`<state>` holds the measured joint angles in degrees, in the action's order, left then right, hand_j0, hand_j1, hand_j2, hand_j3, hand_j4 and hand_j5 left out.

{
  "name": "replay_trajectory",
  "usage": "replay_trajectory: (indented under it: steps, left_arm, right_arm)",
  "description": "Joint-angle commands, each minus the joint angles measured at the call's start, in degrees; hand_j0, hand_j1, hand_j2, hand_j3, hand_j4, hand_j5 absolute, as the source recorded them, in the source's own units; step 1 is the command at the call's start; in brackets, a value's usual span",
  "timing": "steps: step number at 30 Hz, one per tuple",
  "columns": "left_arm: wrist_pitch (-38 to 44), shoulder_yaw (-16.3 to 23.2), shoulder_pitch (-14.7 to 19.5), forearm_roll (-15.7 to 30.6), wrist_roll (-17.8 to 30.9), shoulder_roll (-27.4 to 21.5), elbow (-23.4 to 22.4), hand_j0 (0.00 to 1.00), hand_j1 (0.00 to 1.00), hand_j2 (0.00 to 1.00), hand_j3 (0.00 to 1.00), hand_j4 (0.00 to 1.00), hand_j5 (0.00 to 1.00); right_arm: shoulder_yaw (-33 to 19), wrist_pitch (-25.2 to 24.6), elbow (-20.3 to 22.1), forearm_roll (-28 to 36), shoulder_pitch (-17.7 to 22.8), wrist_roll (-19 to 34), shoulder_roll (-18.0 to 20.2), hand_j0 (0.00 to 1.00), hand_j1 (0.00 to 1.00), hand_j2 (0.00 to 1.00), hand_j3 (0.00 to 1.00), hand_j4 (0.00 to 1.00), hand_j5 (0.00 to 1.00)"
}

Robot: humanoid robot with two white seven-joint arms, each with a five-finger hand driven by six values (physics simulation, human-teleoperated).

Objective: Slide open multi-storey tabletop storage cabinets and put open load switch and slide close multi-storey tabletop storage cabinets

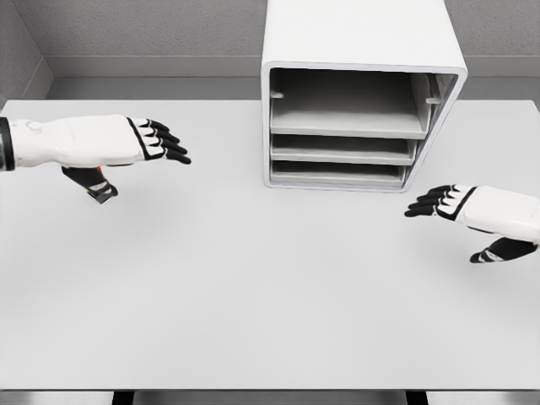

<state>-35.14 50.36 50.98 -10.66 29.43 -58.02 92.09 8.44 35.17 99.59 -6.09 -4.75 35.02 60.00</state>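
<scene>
We keep both hands spread and empty: left hand (pixel 156 140) at 9 o'clock, right hand (pixel 443 202) at 3. We keep both clear of the cabinet (pixel 363 51).

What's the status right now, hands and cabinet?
Left robot hand open, hovering over the table. Right robot hand open, empty, beside the cabinet. Small dark object under the left hand, unclear. Cabinet front unobstructed.

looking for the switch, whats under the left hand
Under the left hand a small dark object with a red spot peeks out beside the thumb. The hand covers the rest, so what it is stays unclear.
</scene>
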Motion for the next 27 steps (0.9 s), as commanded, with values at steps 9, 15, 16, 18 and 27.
replay_trajectory:
  steps: [9,15,16,18,27]
  left_arm:
    - [0.14,-0.17,0.61,-6.65,0.1,-0.07,-10.35,1.0,1.0,1.0,1.0,1.0,1.0]
    - [0.14,0.44,0.0,-7.27,0.1,0.19,-15.8,1.0,1.0,1.0,1.0,1.0,1.0]
    - [0.14,1.93,0.18,-7.27,0.1,0.54,-16.68,1.0,1.0,1.0,1.0,1.0,1.0]
    - [0.14,2.29,0.26,-8.06,0.1,1.86,-17.91,1.0,1.0,1.0,1.0,1.0,1.0]
    - [0.14,2.73,0.18,-11.05,0.01,5.11,-23.62,1.0,1.0,1.0,1.0,1.0,1.0]
  right_arm:
    - [4.47,-0.17,0.16,0.38,-6.59,-0.02,-1.38,1.0,1.0,1.0,1.0,1.0,1.0]
    - [8.96,-0.17,0.16,0.56,-15.55,-0.02,-3.93,1.0,1.0,1.0,1.0,1.0,1.0]
    - [8.96,-0.17,0.16,0.56,-16.0,-0.02,-4.01,1.0,1.0,1.0,1.0,1.0,1.0]
    - [9.22,-0.17,0.16,0.56,-16.88,-0.02,-4.63,1.0,1.0,1.0,1.0,1.0,1.0]
    - [17.31,-0.17,-0.37,0.38,-25.84,-0.02,-8.49,1.0,1.0,1.0,1.0,1.0,1.0]
